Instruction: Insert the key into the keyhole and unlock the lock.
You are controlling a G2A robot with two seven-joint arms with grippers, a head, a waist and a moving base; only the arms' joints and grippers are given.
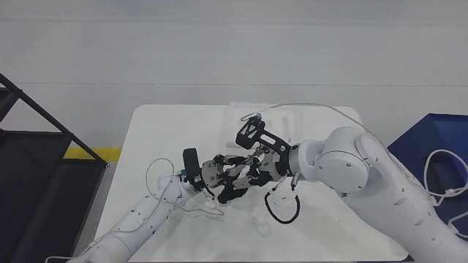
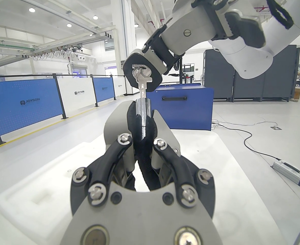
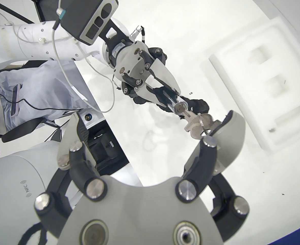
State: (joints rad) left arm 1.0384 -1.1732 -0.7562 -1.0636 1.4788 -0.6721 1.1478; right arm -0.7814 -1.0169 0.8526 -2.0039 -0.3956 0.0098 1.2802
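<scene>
My left gripper (image 2: 141,113) is shut on a chrome cylinder lock (image 2: 142,119), held above the white table (image 1: 153,139). The silver key (image 2: 141,78) sits with its blade in the keyhole at the lock's end (image 3: 179,107). Its head carries a small ring with a second key (image 3: 203,126). My right gripper (image 3: 152,126) is open, jaws wide apart. One of its fingertips (image 2: 153,77) is at the key's head; the other finger (image 2: 244,29) stands well away. In the top view both grippers, left (image 1: 228,177) and right (image 1: 252,172), meet over the table's middle.
A white foam tray (image 1: 263,120) with recesses lies at the table's far edge. A black cable loop (image 1: 281,208) hangs below the right arm. A black frame (image 1: 36,161) stands left of the table, a blue box (image 1: 431,146) to its right.
</scene>
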